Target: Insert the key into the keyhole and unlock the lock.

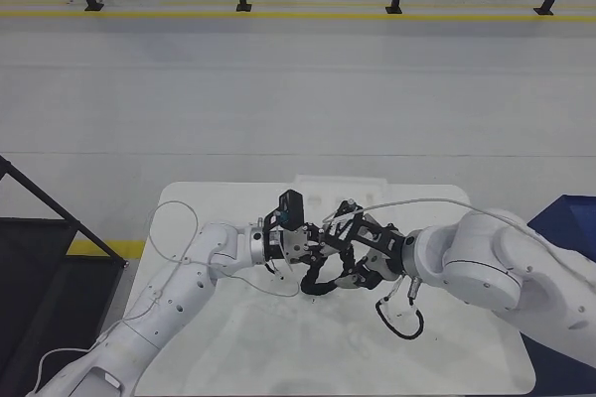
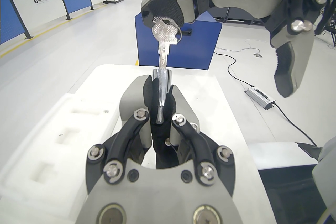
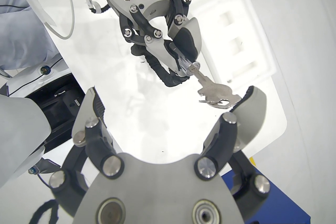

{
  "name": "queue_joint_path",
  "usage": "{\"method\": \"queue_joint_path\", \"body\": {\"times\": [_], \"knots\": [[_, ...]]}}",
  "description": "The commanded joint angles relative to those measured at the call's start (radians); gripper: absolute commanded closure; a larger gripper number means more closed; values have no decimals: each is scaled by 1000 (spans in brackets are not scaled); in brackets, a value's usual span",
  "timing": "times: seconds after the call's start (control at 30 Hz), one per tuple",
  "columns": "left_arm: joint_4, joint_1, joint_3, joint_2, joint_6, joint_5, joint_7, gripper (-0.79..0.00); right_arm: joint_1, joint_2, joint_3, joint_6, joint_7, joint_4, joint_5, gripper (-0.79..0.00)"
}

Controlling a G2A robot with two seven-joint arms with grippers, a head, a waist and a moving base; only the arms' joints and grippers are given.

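Left wrist view: L end effector (image 2: 161, 87) pinches lock (image 2: 162, 76) w/ key (image 2: 165, 33) inserted; R end effector (image 2: 225, 45) spread, touching key.

The key (image 2: 164, 36) has its tip hidden in the lock (image 2: 162, 89), itself half-covered by fingers (image 2: 131, 99).
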Motion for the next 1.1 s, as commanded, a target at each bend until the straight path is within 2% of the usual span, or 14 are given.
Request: {"method": "queue_joint_path", "body": {"times": [0.0, 0.33, 0.67, 0.9, 1.07], "knots": [[0, -1, 1, -2, -3, 7, 1, 0, 0, -5, -1, -1, 1, 5, 5, -785], [-2, 3, -7, -7, -8, 39, 24, 0, -9, -24, 12, -10, 20, 18, 43, -785], [-1, 12, -20, -8, -27, 68, 38, 0, -31, -24, 53, -34, 19, 23, 17, -785], [-15, 28, -58, 6, -39, 76, 36, 0, -48, -15, 105, -105, 12, 38, 10, -785], [-50, 41, -70, 19, -39, 72, 21, 0, -50, -15, 109, -106, 9, 41, 11, -785]]}}
